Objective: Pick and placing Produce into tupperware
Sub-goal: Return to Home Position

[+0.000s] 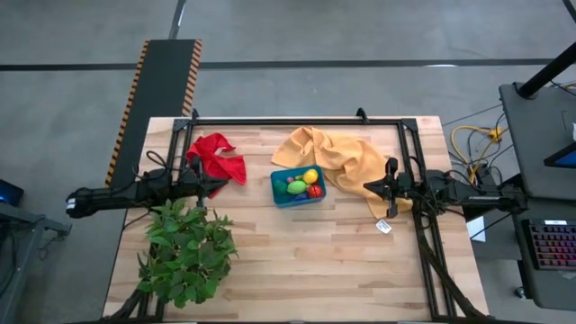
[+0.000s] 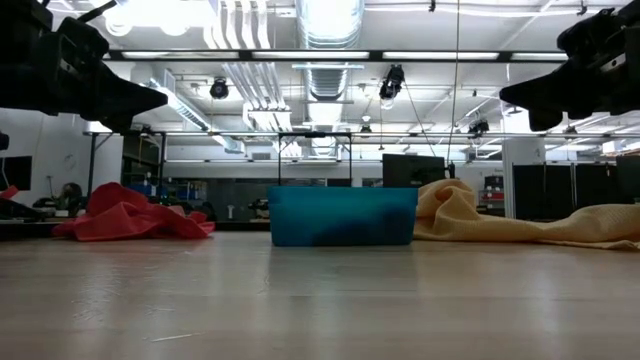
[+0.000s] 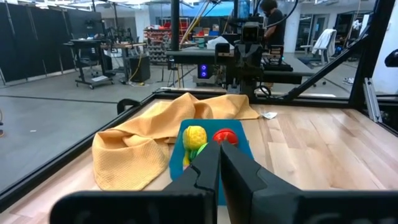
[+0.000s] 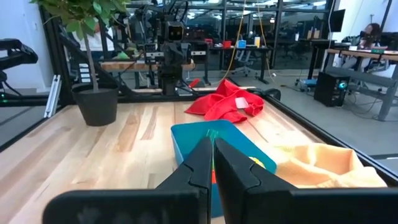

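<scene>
The task is judged all but finished. Small toy produce (image 1: pixel 304 184) is seen lying inside the small rectangular teal-blue plastic tupperware (image 1: pixel 275 185). A yellow piece (image 1: pixel 310 176), a light green piece (image 1: pixel 296 187) and a red piece (image 1: pixel 315 191) are made out; a dark green piece and a small pink one are seen too. The tupperware is set mid-table on the pale wooden table (image 1: pixel 297 261), between the crumpled red cloth (image 1: pixel 218 157) and the rumpled mustard-yellow cloth (image 1: pixel 337 157). No loose produce is seen elsewhere. The left gripper (image 1: pixel 218 185) is held above the table near the red cloth, its fingers pressed together on nothing. The right gripper (image 1: pixel 369 188) is held likewise over the yellow cloth's edge, closed and empty. Only parking the arms is judged left.
</scene>
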